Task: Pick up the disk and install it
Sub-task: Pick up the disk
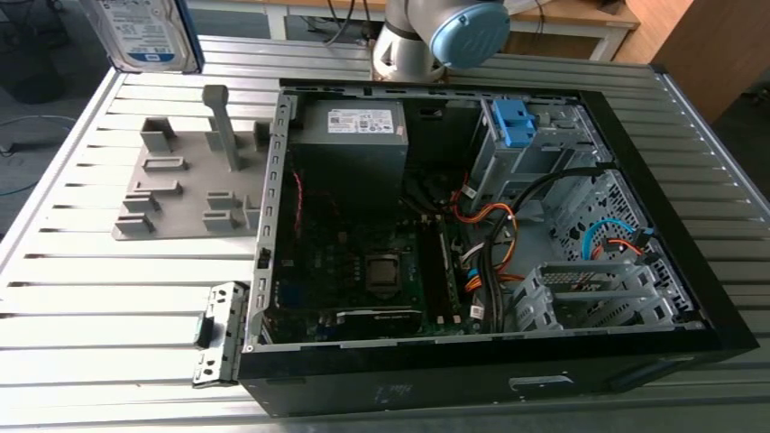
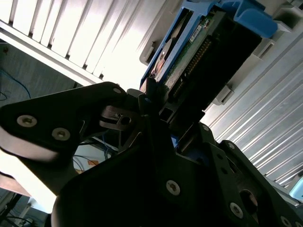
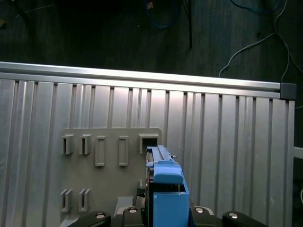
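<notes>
My tool (image 2: pixel 163 118) is closed on the disk, a flat silver hard drive in a blue plastic carrier frame (image 2: pixel 208 42). In the second wrist view the black linkage sits either side of the drive's near end. The contact itself is in shadow, so the grip is probably on the frame edges, but I can't confirm that.

The disk is off the surface, held in the air. In the first wrist view it is edge-on, over a grey plastic fixture plate with rectangular slots (image 3: pixel 109 184). The plate lies flat on the ribbed aluminium surface (image 3: pixel 236 142).

In the exterior view the disk is at the upper left, upright with its white-and-blue label facing the camera, above the surface's far corner. It is well apart from the open black computer case (image 1: pixel 481 379). The fixture plate sits just beside the case, on the exterior view's left of it.

Inside the case are a grey power-supply box with a white sticker (image 1: pixel 352 126), a small blue plastic bracket (image 1: pixel 511 122) on the silver drive cage, a dark motherboard (image 1: pixel 361 262) and orange cables (image 1: pixel 493 216).

Behind the case is the arm's blue-capped joint (image 1: pixel 463 32). Beyond the surface's edge is a dark floor with loose cables (image 3: pixel 142 28).
</notes>
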You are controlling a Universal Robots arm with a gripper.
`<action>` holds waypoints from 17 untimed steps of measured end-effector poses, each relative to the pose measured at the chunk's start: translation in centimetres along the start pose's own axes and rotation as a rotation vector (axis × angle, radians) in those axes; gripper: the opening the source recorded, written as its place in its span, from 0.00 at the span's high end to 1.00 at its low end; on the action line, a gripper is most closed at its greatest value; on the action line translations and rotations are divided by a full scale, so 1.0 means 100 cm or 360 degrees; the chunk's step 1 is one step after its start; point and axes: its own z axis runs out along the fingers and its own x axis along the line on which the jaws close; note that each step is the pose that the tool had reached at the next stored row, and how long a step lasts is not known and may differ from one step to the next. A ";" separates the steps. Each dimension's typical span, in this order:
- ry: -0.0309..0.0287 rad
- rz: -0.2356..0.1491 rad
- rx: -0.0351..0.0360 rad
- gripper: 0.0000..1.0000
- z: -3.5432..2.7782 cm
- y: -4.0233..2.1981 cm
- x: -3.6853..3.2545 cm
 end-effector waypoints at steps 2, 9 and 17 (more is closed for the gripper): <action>-0.00001 0.0000 0.0000 0.64 -0.0014 0.0000 -0.0001; 0.00000 0.0000 0.0000 0.64 -0.0058 0.0002 -0.0004; 0.00000 0.0000 0.0000 0.64 -0.0106 0.0003 -0.0008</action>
